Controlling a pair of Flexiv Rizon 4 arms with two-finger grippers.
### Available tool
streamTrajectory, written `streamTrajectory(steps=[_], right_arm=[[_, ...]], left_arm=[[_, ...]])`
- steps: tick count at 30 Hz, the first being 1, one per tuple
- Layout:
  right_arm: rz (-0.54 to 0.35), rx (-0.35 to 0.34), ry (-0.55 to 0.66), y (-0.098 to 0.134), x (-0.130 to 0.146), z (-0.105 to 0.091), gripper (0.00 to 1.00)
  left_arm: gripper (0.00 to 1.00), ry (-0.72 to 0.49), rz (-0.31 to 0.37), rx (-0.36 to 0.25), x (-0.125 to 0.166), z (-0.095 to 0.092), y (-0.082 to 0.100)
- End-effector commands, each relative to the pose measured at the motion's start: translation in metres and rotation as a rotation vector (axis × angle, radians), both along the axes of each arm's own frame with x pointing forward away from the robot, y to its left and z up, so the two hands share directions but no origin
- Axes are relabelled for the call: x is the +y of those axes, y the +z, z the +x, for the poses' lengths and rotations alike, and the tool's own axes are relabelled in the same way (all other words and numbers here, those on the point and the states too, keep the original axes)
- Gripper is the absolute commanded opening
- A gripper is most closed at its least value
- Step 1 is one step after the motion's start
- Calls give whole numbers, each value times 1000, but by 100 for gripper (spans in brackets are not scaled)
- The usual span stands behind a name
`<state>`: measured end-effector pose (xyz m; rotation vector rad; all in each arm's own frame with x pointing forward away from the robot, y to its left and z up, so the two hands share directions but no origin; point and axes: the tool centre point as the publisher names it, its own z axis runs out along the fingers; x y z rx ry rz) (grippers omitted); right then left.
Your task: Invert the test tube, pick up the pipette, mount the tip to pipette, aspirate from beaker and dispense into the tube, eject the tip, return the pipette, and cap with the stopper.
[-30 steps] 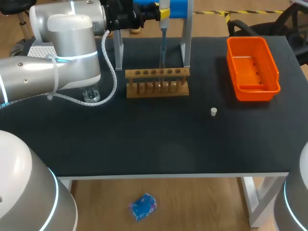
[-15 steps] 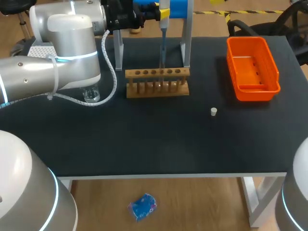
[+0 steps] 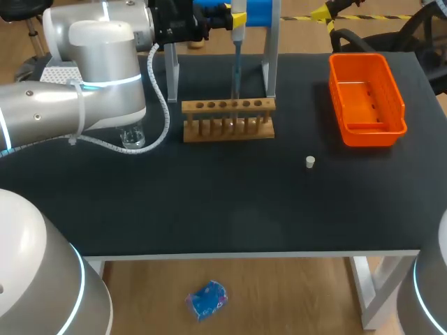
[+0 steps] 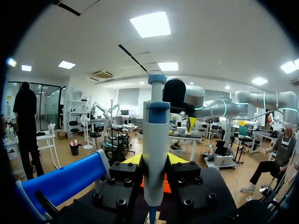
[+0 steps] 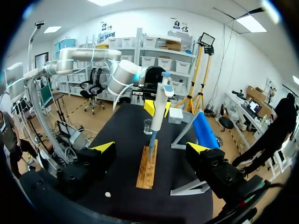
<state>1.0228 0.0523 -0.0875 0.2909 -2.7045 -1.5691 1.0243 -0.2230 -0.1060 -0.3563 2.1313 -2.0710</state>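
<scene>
Take the wooden test tube rack [image 3: 228, 118] as your landmark; it stands on the black table [image 3: 230, 209] towards the far edge, near the middle. Your left arm [image 3: 91, 70] comes in on the left of the rack, and its left gripper [image 3: 225, 15] is clenched on the body of the pipette [image 3: 238, 21] directly above and behind the rack. In the left wrist view both fingers [image 4: 133, 161] press the grey-and-blue pipette [image 4: 155, 154] from two sides. The pipette hangs upright, and its thin blue tip [image 3: 235, 80] reaches down to the rack's top bar; the tube beneath it is too faint to make out. Just behind the rack stands the blue pipette stand [image 3: 260, 10] on grey legs. To the left of the rack, partly under your left arm, sits the clear beaker [image 3: 131, 136], with the arm's white cable looping past it. To the right of the rack and nearer the front edge lies the small white stopper [image 3: 310, 162], well apart from everything. Farther right, close to the table's right edge, is the orange bin [image 3: 367, 98]. From the rack to the front edge the black surface is broad and flat. Your right gripper [image 5: 152, 147] hangs released, fingers wide apart and gripping nothing, looking along the rack [image 5: 147, 165] towards the pipette [image 5: 161, 100].
</scene>
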Motion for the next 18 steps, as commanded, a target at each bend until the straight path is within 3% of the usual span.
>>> streamTrajectory(steps=[1, 8, 14, 15, 18], right_arm=[[-9, 8, -2, -4, 4, -4, 100], [8, 85, -78, -39, 17, -18, 100], [-28, 83, -171, -67, 25, -22, 100], [-62, 61, -165, -72, 28, -22, 100], [-55, 60, -159, -83, 34, -23, 100]], left_arm=[[0, 2, 2, 1, 0, 0, 1], [0, 2, 2, 1, 0, 0, 1], [0, 2, 2, 1, 0, 0, 1], [0, 2, 2, 1, 0, 0, 1], [0, 2, 2, 1, 0, 0, 1]])
